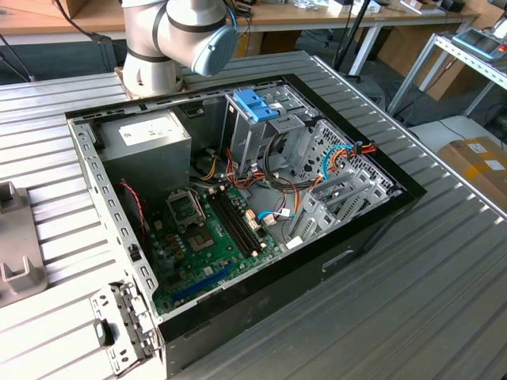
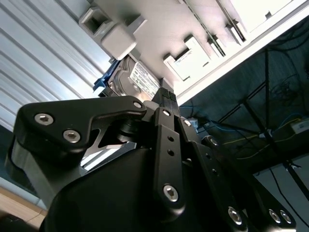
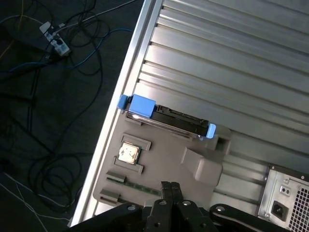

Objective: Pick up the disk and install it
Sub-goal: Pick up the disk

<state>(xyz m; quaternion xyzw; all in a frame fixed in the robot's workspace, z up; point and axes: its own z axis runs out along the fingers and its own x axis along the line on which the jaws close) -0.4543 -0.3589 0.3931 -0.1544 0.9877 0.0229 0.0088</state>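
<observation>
Closest to my cameras is the gripper [image 3: 170, 186], its two black fingers [image 3: 165, 189] pressed together with nothing between them; in the second wrist view the gripper [image 2: 165, 96] points toward the work, well clear of it. Just past the fingertips lies a pale grey moulded fixture [image 3: 159, 162] with shaped pockets. One pocket holds a square processor chip [image 3: 129, 152], and a thin green memory stick [image 3: 140, 187] lies along the near side. At the far side of that fixture the disk [image 3: 169, 119] stands on its long edge in a slot, with the light blue carrier showing at both ends. In the second wrist view I can see the labelled face of the disk [image 2: 140, 79]. The gripper is apart from it, not touching. The fixture sits on a ribbed aluminium table [image 3: 231, 58], right at its edge. Beyond that edge is a dark floor [image 3: 29, 145] strewn with loose cables. On the same table [image 1: 412, 301], the exterior view shows the open computer case [image 1: 380, 214] lying on its side, green motherboard [image 1: 206, 237] exposed and a blue latch [image 1: 257, 104] atop the metal drive cage. The arm [image 1: 174, 39] rises behind the case, wooden workbenches [image 1: 317, 16] run along the back of the room, and a cardboard box [image 1: 475, 162] sits at the exterior view's right.
</observation>
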